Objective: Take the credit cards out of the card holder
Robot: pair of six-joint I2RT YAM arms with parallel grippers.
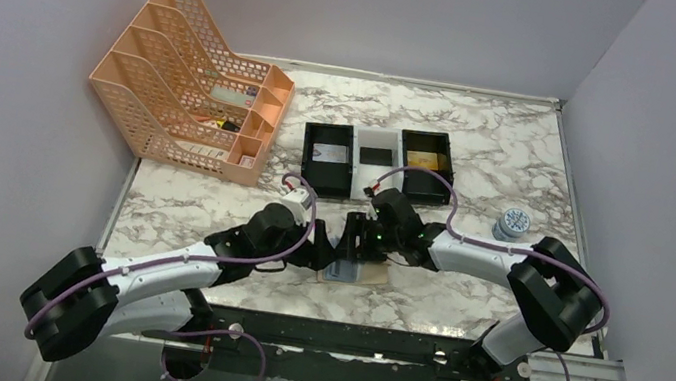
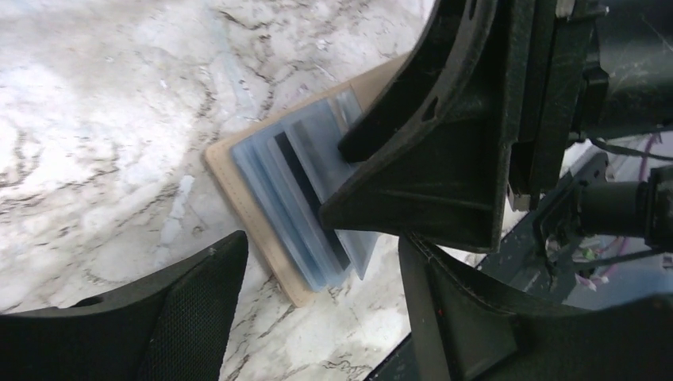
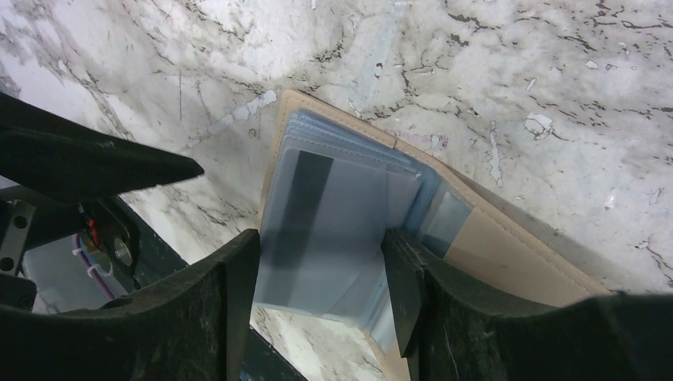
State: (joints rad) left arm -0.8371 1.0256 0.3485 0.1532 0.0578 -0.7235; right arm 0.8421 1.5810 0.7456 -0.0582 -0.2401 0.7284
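The tan card holder (image 1: 359, 275) lies open on the marble table near its front edge, with a fan of grey-blue clear sleeves (image 3: 341, 214) on top. One sleeve shows a card with a dark stripe (image 3: 301, 202). My right gripper (image 3: 320, 254) is part shut, and its fingers stand on either side of the sleeve stack, close against its edges. My left gripper (image 2: 321, 270) is open and empty, low over the holder's near corner (image 2: 298, 286). In the left wrist view one right finger (image 2: 428, 151) rests over the sleeves (image 2: 286, 190). Both grippers meet over the holder in the top view (image 1: 346, 247).
An orange mesh file rack (image 1: 196, 99) stands at the back left. Black and white trays (image 1: 379, 161) sit behind the grippers, with cards in them. A small round tin (image 1: 511, 223) is at the right. The table's front edge (image 1: 365, 321) is just in front of the holder.
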